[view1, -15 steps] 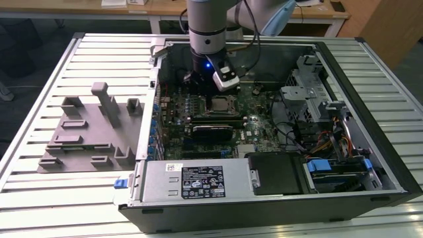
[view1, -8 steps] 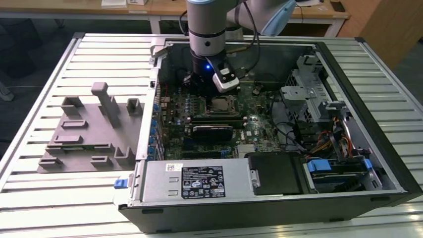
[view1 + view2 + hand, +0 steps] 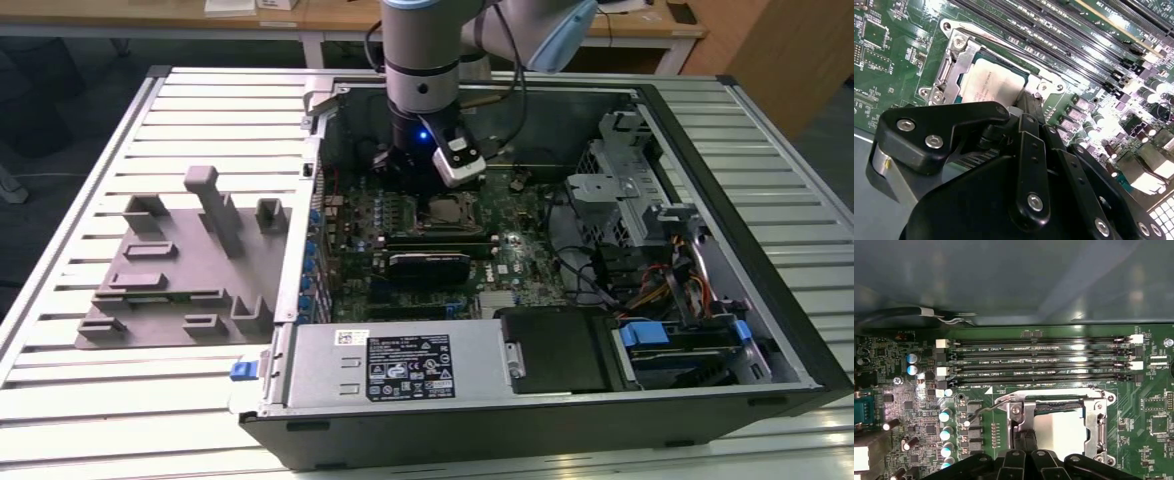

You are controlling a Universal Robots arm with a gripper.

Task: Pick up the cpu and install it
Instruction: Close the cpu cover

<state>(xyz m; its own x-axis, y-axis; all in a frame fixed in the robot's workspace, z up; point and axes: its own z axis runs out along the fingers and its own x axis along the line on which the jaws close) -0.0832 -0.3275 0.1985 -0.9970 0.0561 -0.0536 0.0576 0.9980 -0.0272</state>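
Here the claw (image 3: 1026, 437) stands with its fingers drawn together, seemingly holding nothing, its tips right at one edge of the cpu (image 3: 1059, 432). A sideways drag from there could skew the chip and bend contacts in the socket (image 3: 1100, 420). The cpu lies flat inside that metal-framed socket, a pale, shiny silver-grey square.

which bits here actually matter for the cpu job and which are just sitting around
For the job: cpu, sitting inside the metal-framed socket; pincer, right at the cpu's edge.

Just lying about: memory slots; grey moulded tray beside the case; power supply.
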